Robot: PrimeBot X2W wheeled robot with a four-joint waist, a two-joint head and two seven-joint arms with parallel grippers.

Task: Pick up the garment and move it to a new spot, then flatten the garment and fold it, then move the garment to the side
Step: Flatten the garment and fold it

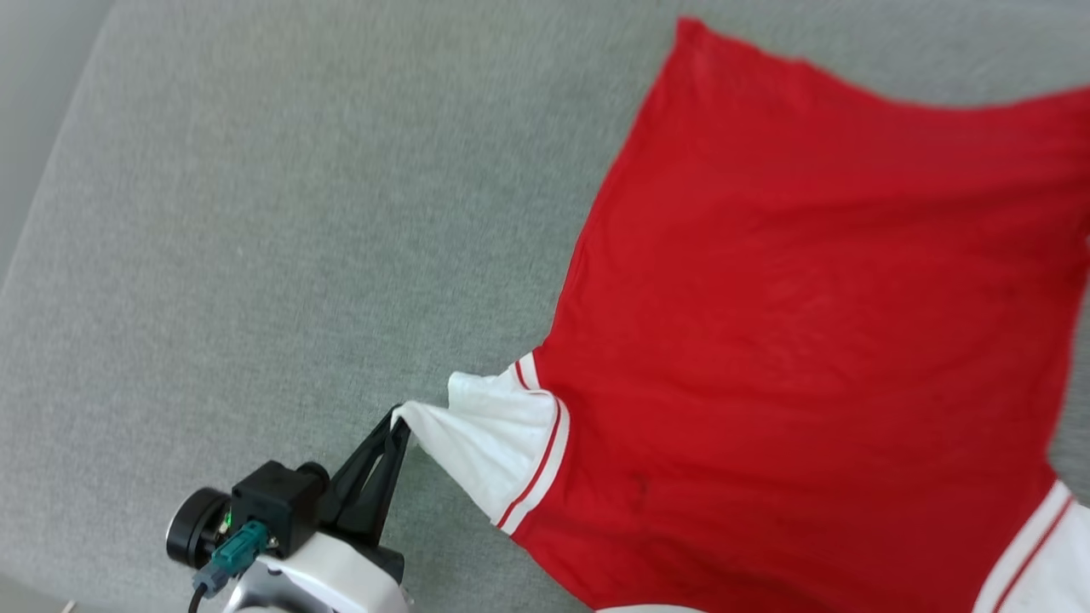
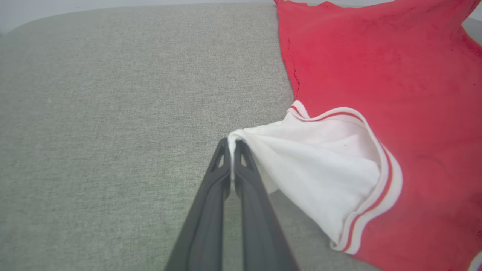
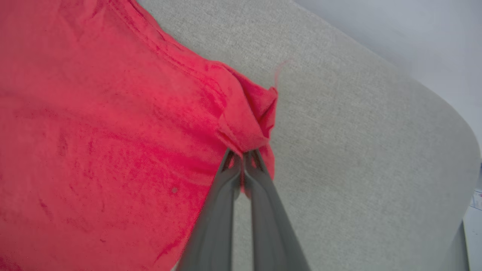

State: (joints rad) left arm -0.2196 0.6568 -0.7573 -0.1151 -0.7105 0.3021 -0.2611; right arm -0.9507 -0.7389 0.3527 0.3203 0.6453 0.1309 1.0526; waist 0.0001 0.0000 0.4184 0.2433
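Grey fabric bench (image 1: 255, 255) carries everything. Garment (image 1: 809, 298) lies spread on it, plain red side up, ahead and to the right of the left end effector (image 1: 398, 423). White sleeve (image 2: 320, 169) is drawn into a cone running straight off that end effector's tips, so it's under tension. Left end effector: clamped tight on the sleeve edge. Right end effector (image 3: 244, 153): also closed, pinching a bunched red corner (image 3: 248, 113) just beyond its tips. Grips on opposite edges look meant to stretch the cloth flat, so I judge this the flattening step. Fold not yet started.
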